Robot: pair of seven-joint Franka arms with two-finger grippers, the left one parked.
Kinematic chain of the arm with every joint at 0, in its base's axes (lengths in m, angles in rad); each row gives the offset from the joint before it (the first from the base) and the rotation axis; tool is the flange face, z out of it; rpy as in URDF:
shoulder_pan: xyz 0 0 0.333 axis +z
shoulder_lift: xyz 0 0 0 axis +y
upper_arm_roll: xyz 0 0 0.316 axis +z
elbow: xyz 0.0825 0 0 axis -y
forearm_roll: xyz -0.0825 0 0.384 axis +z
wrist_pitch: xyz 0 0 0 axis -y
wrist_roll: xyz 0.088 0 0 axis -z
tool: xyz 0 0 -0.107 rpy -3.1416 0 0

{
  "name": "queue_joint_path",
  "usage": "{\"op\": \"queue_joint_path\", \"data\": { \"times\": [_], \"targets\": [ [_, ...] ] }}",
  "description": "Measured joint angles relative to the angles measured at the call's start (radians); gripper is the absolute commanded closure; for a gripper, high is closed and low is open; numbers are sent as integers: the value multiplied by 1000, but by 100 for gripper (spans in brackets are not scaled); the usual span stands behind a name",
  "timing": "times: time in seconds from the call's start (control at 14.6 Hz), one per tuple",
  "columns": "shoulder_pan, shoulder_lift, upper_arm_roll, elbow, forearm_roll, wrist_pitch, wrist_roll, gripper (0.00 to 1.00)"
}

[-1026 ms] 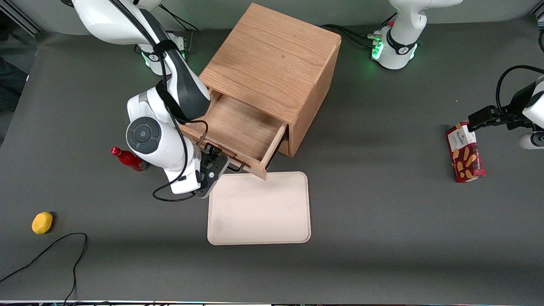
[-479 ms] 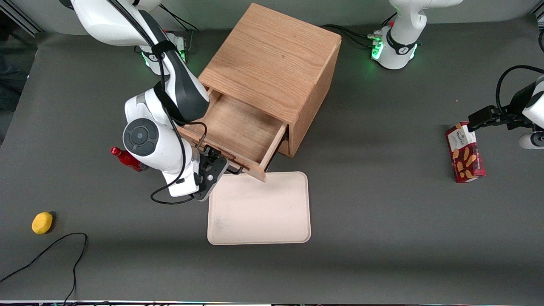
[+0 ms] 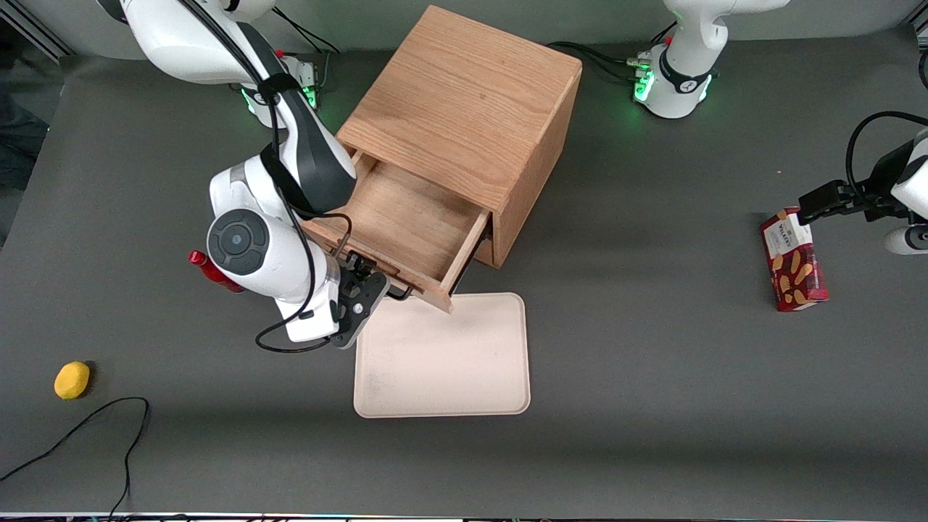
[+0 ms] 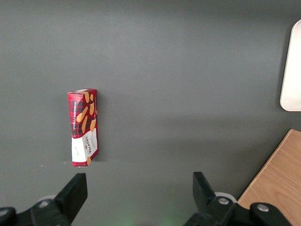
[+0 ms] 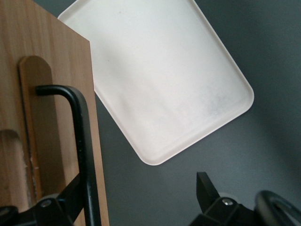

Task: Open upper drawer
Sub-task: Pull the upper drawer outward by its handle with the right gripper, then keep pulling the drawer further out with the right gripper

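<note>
The upper drawer (image 3: 406,225) stands pulled well out of the oak cabinet (image 3: 464,109), its bare wooden floor showing and its front board overhanging the top edge of the cream tray (image 3: 442,355) that lies on the bench (image 3: 652,362). The claw (image 3: 373,279) sits right at the drawer front, at about 7 o'clock from the cabinet. In the right wrist view its fingers are spread apart, one finger (image 5: 56,207) close against the black bar handle (image 5: 80,141) and the other well clear over the bench; the bar does not look squeezed. The handle's long axis runs along the drawer front, from 10 o'clock to 4 o'clock in the front view, so the pull line runs across it, toward 7 o'clock. Judging by how much of the drawer shows, the opening looks nearly or fully done. A red bottle (image 3: 210,270) lies at 9 o'clock from the claw, partly hidden by the arm.
</note>
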Motion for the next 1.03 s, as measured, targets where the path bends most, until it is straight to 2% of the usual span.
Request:
{"op": "queue_joint_path", "data": {
  "times": [1.03],
  "targets": [
    [-28,23,0,23,0,0,0,0]
  ]
}}
